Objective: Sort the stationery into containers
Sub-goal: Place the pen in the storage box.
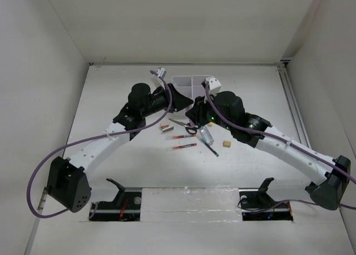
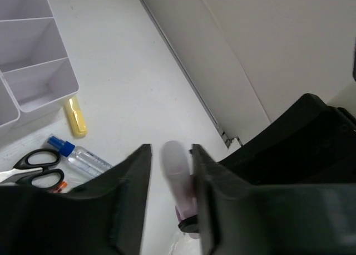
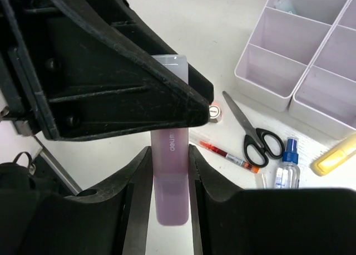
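Right wrist shows the right pincer clamping the pink bar above the table's far middle, near the containers — seemingly a handover. The left pincer straddles it — whether it grips, I cannot tell.

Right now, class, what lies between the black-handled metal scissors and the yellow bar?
A clear plastic bottle with a blue cap, seen in the right wrist view between the scissors and the yellow bar.
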You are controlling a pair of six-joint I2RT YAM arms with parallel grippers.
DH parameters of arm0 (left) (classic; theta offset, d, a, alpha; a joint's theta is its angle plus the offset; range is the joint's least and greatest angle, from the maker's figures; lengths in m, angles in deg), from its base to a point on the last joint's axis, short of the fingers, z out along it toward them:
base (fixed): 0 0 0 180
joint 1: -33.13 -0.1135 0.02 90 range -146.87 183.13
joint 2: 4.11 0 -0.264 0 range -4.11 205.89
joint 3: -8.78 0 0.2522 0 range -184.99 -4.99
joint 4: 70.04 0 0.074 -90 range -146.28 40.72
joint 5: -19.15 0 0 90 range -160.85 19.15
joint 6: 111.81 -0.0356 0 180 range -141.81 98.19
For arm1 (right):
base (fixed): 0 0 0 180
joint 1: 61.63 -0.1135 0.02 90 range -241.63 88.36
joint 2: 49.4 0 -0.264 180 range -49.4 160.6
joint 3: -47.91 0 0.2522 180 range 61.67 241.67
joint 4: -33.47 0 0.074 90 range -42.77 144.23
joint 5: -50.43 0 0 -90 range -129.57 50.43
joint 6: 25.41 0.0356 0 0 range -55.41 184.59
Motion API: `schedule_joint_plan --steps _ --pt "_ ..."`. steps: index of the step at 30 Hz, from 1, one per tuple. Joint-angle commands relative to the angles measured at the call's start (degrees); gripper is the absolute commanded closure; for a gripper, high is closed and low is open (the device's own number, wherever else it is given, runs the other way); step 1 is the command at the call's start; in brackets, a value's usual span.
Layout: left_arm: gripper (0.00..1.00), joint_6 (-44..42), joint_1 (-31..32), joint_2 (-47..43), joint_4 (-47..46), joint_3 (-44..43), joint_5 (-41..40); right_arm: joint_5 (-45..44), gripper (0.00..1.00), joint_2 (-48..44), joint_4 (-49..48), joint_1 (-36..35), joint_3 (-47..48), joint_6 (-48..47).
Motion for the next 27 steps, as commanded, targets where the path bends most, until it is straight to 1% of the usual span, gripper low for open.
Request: schedule_joint_plan --steps 1,3,4,5,6,7,8,9,10,12,13,14,17,18,19,22,24,25,27 --pt "0.76 -0.4 0.0 0.1 -2.1 -2.1 0.0 -0.6 1.00 -2.0 -5.2 -0.6 0.4 1.0" --pt "0.87 -0.4 0.0 1.1 -1.6 -2.8 0.0 -0.6 1.00 -2.0 -5.8 -1.1 0.9 0.5" --pt "0.96 -1.1 0.0 1.1 -1.6 -3.6 0.0 -0.6 1.00 -2.0 -5.8 -1.2 0.9 0.5" --pt "1.00 -2.1 0.0 1.8 -1.6 -4.6 0.0 -0.6 1.00 -2.0 -5.8 -1.2 0.9 -0.2" --pt "1.00 -2.7 0.0 1.8 -1.0 -5.4 0.0 -0.6 0.92 -2.0 -6.3 -1.2 0.3 -0.9" --pt "1.00 -3.6 0.0 2.5 -1.0 -6.1 -0.9 -1.1 0.73 -2.0 -6.4 -1.2 0.3 -0.9" --pt "1.00 -4.5 0.0 3.2 -0.2 -7.6 -2.0 -2.0 0.45 -2.0 -6.4 -1.2 -1.0 -0.9" --pt "1.00 -5.5 0.0 3.2 0.3 -8.6 -3.4 -3.3 0.24 -3.4 -6.4 -1.2 -1.5 -1.4" --pt "1.00 -8.1 0.0 3.9 0.3 -9.5 -7.5 -4.7 0.00 -4.0 -6.4 -1.2 -2.1 -1.4" --pt "1.00 -11.0 0.0 5.4 1.3 -11.9 -12.9 -10.1 0.00 -6.1 -4.1 -1.2 -2.8 -1.4" --pt "1.00 -12.6 0.0 6.1 1.3 -12.6 -17.9 -12.0 0.00 -6.8 -1.5 -1.2 -3.4 -2.0" --pt "1.00 -15.6 0.0 7.7 1.3 -13.5 -20.1 -14.8 0.00 -7.6 -0.4 -1.2 -3.4 -2.0" --pt "1.00 -19.2 0.0 11.0 -1.6 -16.6 -26.9 -16.4 0.00 -11.9 2.6 -1.2 -6.4 -2.0" --pt "1.00 -19.9 -1.3 13.6 -2.5 -17.6 -27.0 -17.0 0.00 -13.2 2.6 -1.2 -7.3 -2.0" --pt "1.00 -20.4 -1.3 15.0 -5.3 -19.0 -27.5 -17.5 0.00 -15.9 3.4 -1.2 -9.2 -2.0" --pt "1.00 -23.0 -1.8 20.5 -9.2 -22.4 -30.9 -17.5 0.00 -19.9 4.6 -1.2 -12.6 -2.0" --pt "1.00 -24.2 -1.8 22.8 -9.9 -24.2 -34.0 -17.5 0.00 -22.9 6.0 -1.2 -13.8 -1.4" --pt "1.00 -24.2 -1.8 25.4 -10.5 -25.1 -35.1 -17.5 0.00 -23.7 6.0 -1.2 -13.8 -1.4" --pt "1.00 -24.8 -1.8 27.7 -11.0 -27.7 -35.9 -18.0 0.00 -25.8 7.4 -0.6 -14.4 -0.8"
